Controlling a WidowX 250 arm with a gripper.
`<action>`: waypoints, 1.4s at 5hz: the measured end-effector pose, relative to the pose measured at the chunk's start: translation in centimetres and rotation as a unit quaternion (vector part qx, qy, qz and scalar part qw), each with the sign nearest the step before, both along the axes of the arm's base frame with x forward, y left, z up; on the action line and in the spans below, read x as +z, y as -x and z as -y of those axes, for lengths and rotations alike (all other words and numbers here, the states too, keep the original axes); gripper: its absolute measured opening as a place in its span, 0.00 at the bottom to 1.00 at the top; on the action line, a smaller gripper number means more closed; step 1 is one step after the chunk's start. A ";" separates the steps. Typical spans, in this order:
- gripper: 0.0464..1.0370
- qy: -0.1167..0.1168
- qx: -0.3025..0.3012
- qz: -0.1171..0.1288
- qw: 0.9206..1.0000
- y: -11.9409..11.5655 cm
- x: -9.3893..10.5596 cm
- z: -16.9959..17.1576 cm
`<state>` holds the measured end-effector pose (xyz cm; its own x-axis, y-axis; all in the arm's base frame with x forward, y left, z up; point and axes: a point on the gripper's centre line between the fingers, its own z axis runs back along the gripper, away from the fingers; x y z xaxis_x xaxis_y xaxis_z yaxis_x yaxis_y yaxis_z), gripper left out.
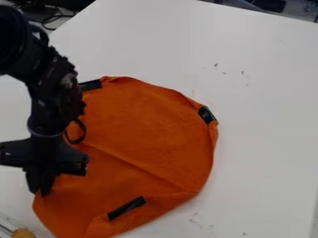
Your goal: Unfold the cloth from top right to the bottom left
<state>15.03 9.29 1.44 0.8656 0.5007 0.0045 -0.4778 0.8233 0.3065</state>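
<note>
Here's my black metal claw (41,189), down at the lower-left edge of the creased, round-edged orange fabric cloth (149,125); open or closed, I can't tell; cloth's on the white table (267,139); danger: shallow pinch could slip, low drag could bunch it

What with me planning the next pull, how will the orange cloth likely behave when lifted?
Probably floppy: the orange cloth creases across its middle and folds over near its lower edge. It looks thin, so likely light for its spread. The black strip near that edge lies fairly straight and may bend less.
</note>
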 end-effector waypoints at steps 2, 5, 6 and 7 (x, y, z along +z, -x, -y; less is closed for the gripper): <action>0.03 -0.001 0.007 0.027 1.000 -0.6 -1.5 -0.2; 0.63 -0.007 0.012 0.085 0.996 -2.2 0.0 1.9; 0.90 -0.025 0.002 0.097 0.995 -2.9 2.0 2.2; 0.97 -0.037 -0.014 0.098 0.994 -4.2 4.0 3.3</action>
<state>19.21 6.00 5.44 0.8581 0.4681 0.2111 -0.5114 0.8161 0.2694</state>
